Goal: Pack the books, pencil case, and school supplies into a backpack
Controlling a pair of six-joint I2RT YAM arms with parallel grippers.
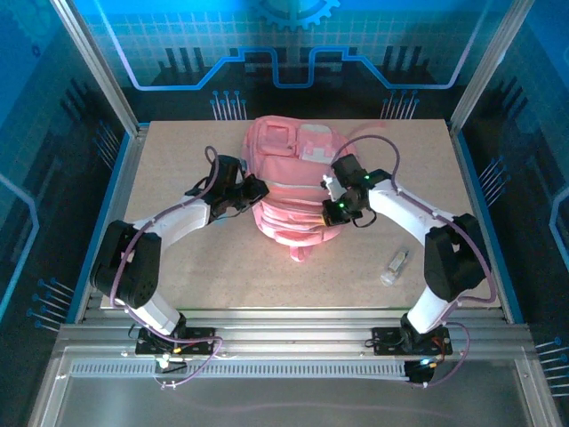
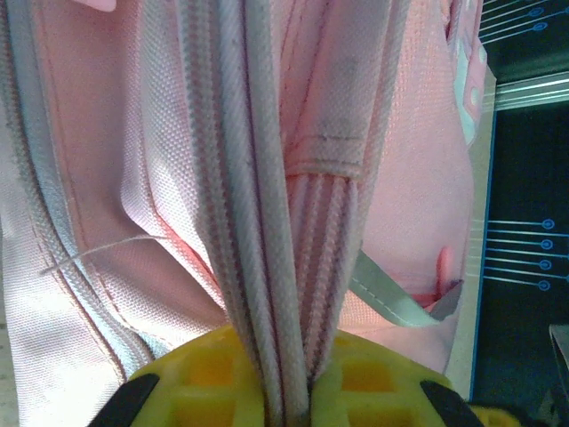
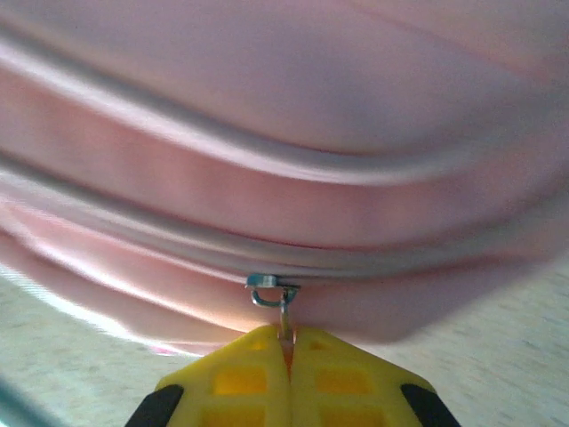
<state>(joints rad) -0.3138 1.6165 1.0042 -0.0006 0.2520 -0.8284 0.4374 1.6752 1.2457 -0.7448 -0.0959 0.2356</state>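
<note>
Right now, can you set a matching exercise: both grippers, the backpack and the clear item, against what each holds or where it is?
Things: 1 left gripper; 2 right gripper; 3 clear oblong item; 4 backpack.
States: A loose on the table; B pinching a zipper pull; C pink, between both grippers; D clamped on a pale ribbed band.
Pairs: 1-D, 2-B, 3-A, 4-C.

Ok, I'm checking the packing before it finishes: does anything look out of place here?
One thing: a small clear-whitish oblong item lies alone on the table, beside the right arm, apart from the backpack, while the right gripper pinches the zipper pull and the left gripper clamps a fabric fold. It looks left out.
</note>
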